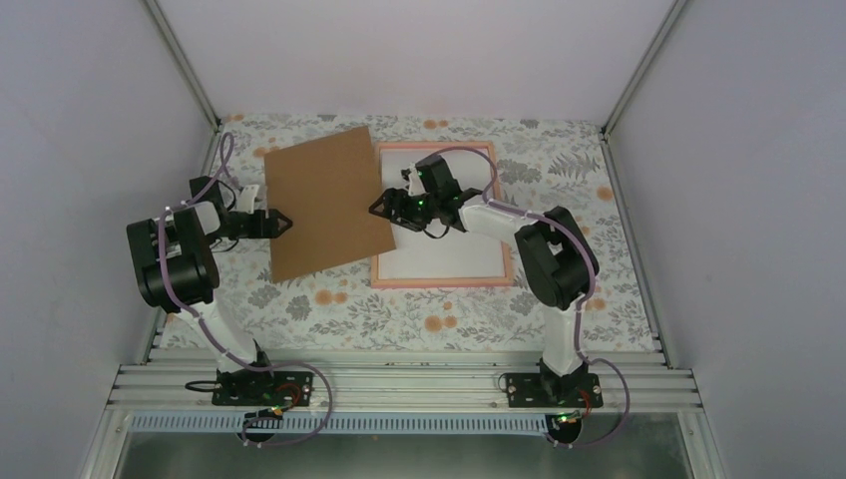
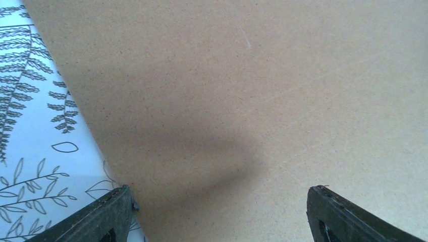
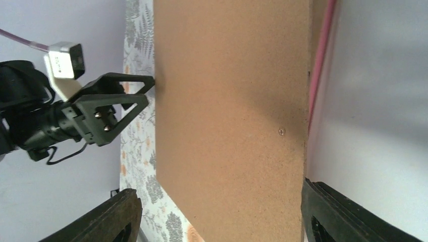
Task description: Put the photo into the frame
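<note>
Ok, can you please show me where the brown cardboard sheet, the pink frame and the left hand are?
brown cardboard sheet [image 1: 324, 200], top view, its middle.
pink frame [image 1: 444, 283], top view, its near border.
left hand [image 1: 287, 222], top view, between its fingertips.

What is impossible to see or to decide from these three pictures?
- The photo: in no view; perhaps under the cardboard, cannot tell.
- The frame, left side: top view, covered by the cardboard.
- Middle of the frame: top view, partly hidden by the right gripper and its arm.
- Whether the left gripper touches the cardboard's edge: too small in the top view, unclear in the right wrist view.
</note>
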`<state>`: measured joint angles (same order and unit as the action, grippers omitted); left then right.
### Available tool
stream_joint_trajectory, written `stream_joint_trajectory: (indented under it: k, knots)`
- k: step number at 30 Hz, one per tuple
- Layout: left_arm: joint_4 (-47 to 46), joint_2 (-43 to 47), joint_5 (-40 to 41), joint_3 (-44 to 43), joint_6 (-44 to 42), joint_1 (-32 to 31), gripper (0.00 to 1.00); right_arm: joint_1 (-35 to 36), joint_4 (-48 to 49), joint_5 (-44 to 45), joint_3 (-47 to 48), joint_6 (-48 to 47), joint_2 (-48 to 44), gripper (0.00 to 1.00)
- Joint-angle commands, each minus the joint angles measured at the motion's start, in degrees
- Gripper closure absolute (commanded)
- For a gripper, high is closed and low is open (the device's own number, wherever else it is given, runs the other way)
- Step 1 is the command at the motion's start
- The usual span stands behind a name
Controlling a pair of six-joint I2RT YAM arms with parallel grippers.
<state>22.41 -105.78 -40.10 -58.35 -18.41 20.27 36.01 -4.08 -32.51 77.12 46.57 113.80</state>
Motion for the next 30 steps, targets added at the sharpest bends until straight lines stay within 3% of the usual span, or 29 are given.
stream_joint_trajectory:
  k: [1, 20, 30]
  knots:
    - [7.15, -0.37, -2.26, 2.31, 0.48, -1.39, 0.14, -0.36, 3.36, -2.09, -0.75, -3.21, 2.21, 0.23]
    - [7.65, -0.47, -1.03, 1.31, -0.02, -0.85, 0.14, -2.14, 1.11, 1.99, -2.51, -5.35, 4.54, 0.22]
    - [7.21, -0.36, -1.26, 1.72, 0.38, -0.85, 0.14, -2.27, 1.96, 3.55, -3.71, -8.12, -0.41, 0.24]
